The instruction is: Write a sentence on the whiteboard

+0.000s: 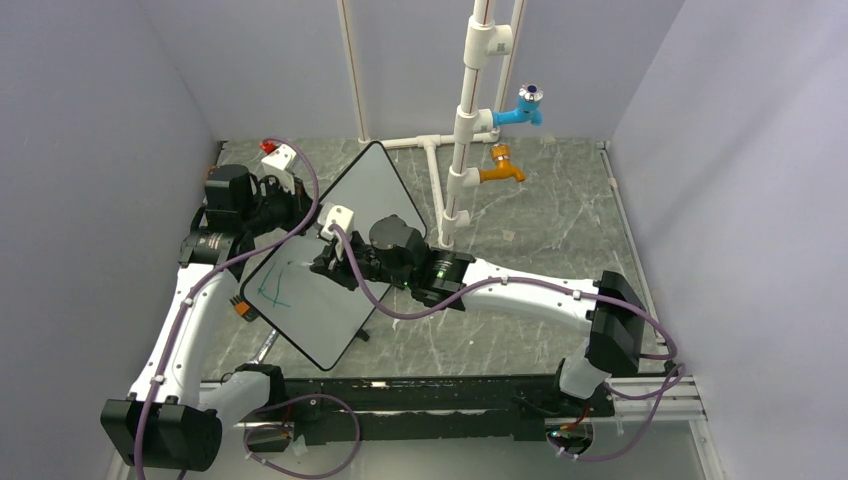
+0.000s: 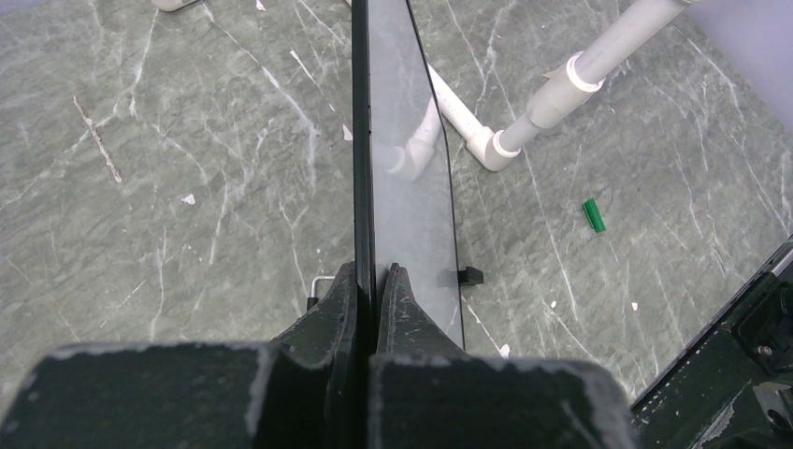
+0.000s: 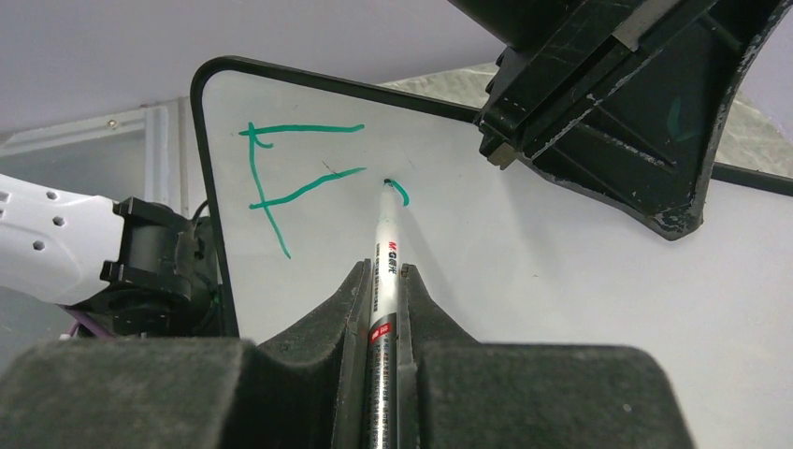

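Note:
The whiteboard (image 1: 330,260) is held tilted above the table. My left gripper (image 2: 374,281) is shut on its black rim (image 2: 360,140), seen edge-on in the left wrist view. The sentence (image 3: 281,182) is a green "F" plus a short curved stroke (image 3: 400,190) near the board's (image 3: 561,271) corner; it also shows in the top view (image 1: 275,288). My right gripper (image 3: 385,281) is shut on a white marker (image 3: 383,281) whose tip touches the board beside the short stroke. In the top view my right gripper (image 1: 335,262) is over the board's middle.
A white pipe stand (image 1: 462,130) with a blue tap (image 1: 525,107) and an orange tap (image 1: 503,170) stands behind the board. A green marker cap (image 2: 594,215) lies on the table near the pipe foot (image 2: 491,145). Grey walls close in on both sides.

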Robot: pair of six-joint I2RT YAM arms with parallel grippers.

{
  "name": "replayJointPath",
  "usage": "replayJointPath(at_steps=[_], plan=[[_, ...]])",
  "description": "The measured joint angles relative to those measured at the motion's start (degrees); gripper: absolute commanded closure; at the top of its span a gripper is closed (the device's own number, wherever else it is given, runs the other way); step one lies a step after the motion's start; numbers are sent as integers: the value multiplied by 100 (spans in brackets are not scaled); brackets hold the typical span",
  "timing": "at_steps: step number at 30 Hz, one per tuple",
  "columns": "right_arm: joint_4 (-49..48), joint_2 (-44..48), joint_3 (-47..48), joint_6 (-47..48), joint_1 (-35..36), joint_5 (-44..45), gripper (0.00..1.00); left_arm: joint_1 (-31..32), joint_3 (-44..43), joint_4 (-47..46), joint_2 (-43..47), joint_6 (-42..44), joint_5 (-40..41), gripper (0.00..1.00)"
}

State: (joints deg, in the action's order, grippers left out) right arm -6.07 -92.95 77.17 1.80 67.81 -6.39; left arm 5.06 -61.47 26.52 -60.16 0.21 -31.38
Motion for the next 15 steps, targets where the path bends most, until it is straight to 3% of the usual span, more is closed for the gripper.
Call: replayJointPath(at_steps=[15], plan=[[0,2,-428,-350,28,-323,100,-13,11,-13,0,15,-2,100]])
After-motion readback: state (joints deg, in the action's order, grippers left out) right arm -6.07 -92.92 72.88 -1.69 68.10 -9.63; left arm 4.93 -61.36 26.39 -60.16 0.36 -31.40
